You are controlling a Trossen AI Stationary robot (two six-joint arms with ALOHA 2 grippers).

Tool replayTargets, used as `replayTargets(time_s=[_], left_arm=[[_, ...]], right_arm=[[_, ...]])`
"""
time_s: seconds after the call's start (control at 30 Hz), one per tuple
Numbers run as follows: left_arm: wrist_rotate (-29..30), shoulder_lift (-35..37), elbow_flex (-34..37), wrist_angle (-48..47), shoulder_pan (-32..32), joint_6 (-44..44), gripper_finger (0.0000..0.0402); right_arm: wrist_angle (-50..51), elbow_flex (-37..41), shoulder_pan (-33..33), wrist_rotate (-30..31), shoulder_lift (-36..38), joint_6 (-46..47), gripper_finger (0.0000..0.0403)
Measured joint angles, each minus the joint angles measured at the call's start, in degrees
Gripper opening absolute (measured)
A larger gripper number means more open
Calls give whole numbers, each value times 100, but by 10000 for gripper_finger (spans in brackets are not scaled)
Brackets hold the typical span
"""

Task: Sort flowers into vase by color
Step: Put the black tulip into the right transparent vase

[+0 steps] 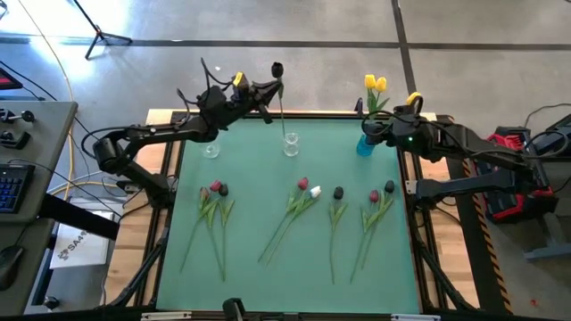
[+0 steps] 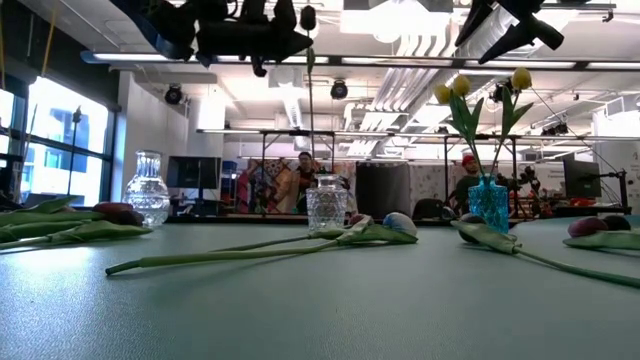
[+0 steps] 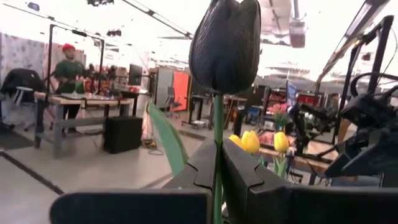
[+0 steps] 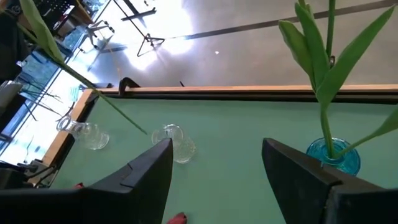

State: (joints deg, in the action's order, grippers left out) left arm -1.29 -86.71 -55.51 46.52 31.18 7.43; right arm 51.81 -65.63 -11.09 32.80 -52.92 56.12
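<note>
The left gripper (image 1: 265, 87) is up high over the back of the table (image 1: 294, 267). It is squeezed tight on the thin green stem of a black tulip (image 1: 277, 69). The tulip stands up straight, with its dark, closed head (image 3: 225, 43) on top and one long green leaf at the side. The bottom of its stem hangs down toward the middle clear vase (image 1: 291, 144).

The right gripper (image 1: 382, 131) is over the back right of the table with its fingers (image 4: 140, 171) partly open and nothing in them. It is right by the blue vase (image 1: 365, 146). Two yellow tulips (image 1: 376, 85) stand in that vase, with long green leaves.

Another clear vase (image 1: 211, 149) stands at the back left.

The other flowers (image 1: 303, 201) lie flat on the green table in small bunches, stems toward the front. Their little heads are dark red, pink, black and white. One bunch is on the left, one is in the middle, and the rest are on the right.
</note>
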Motion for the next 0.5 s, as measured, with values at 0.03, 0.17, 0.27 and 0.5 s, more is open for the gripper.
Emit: replayTargets(time_s=[0.03, 0.17, 0.27, 0.5], left_arm=[[-6, -72, 0, 103, 0, 36, 1], [-81, -401, -31, 280, -13, 131, 1], [-94, -561, -32, 375, -11, 148, 1], [-120, -757, -33, 277, -13, 281, 2]], right_arm=[[-2, 1, 0, 0, -3, 0, 236], [-24, 0, 0, -4, -20, -4, 236], [-24, 1, 0, -10, -20, 0, 236], [-22, 0, 0, -216, -19, -16, 236]])
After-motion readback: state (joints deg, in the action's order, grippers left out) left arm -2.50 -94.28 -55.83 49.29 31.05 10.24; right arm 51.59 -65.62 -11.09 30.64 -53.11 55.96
